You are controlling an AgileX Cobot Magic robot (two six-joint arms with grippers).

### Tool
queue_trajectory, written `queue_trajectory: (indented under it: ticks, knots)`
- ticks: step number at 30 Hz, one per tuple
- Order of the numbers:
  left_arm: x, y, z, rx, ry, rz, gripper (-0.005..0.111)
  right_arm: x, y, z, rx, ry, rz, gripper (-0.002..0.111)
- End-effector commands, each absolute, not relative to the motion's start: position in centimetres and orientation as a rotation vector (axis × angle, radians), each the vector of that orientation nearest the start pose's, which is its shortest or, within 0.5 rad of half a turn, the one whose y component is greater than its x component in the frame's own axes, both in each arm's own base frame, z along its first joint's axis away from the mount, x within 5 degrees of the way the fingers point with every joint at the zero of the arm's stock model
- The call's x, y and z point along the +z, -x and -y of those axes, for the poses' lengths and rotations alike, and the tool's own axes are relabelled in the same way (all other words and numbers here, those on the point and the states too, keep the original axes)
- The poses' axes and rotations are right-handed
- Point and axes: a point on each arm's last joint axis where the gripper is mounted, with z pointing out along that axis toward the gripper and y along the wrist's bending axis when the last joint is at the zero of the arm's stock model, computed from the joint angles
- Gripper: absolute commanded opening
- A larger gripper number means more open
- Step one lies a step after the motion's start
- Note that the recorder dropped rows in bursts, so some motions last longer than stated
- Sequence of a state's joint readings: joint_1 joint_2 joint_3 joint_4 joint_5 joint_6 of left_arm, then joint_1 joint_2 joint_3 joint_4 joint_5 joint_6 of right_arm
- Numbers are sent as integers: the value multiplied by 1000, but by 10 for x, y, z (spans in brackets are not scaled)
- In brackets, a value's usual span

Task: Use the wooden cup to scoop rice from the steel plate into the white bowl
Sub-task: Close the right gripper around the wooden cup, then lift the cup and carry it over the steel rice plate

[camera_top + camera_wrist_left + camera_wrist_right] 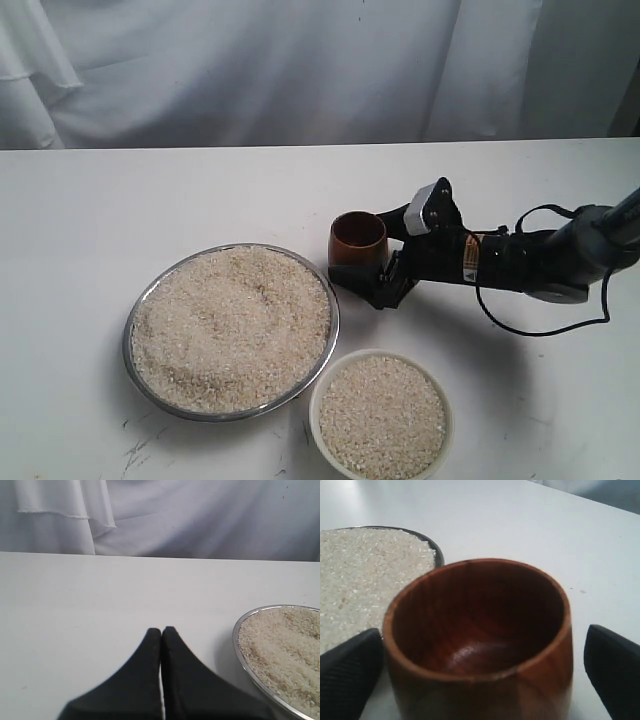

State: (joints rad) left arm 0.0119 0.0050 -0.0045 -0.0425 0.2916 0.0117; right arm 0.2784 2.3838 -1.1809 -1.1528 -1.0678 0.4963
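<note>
Right gripper point(482, 672) astride wooden cup point(480, 630), 2 fingertips point(350, 680) partly off-frame

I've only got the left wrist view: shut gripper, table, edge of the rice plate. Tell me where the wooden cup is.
Observer: The wooden cup stands upright beside the steel plate, between the open fingers of the right gripper.
Operator: Report what's inside it.
Observer: Nothing. The right wrist view shows only bare wood.
Operator: Now locate the white bowl.
Observer: The white bowl sits beside the plate, nearer the exterior camera than the cup, and holds rice.
</note>
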Motion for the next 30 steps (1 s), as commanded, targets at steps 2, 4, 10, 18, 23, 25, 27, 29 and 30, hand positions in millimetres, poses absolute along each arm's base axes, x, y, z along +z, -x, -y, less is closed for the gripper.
queue_trajectory:
  ticks: [2,4,10,18,23,25,27,29,30]
  knots:
    - [187,-55,1,-27,30,-1768,0,35,-374,-183,926,1051,-1603,105]
    - [187,-55,1,-27,30,-1768,0,30,-373,-183,935,1047,-1602,105]
    - [187,-55,1,-27,30,-1768,0,28,-372,-183,949,1040,-1595,105]
    - [187,-55,1,-27,30,-1768,0,31,-372,-184,944,1046,-1546,80]
    - [187,-55,1,-27,30,-1768,0,34,-372,-184,973,1017,-1535,50]
    - [187,-55,1,-27,30,-1768,0,33,-372,-184,999,989,-1562,45]
    - [187,-55,1,-27,30,-1768,0,33,-372,-184,1013,979,-1573,41]
    - [187,-55,1,-27,30,-1768,0,34,-372,-183,1005,979,-1570,37]
    - [187,-55,1,-27,30,-1768,0,34,-372,-183,1005,979,-1570,35]
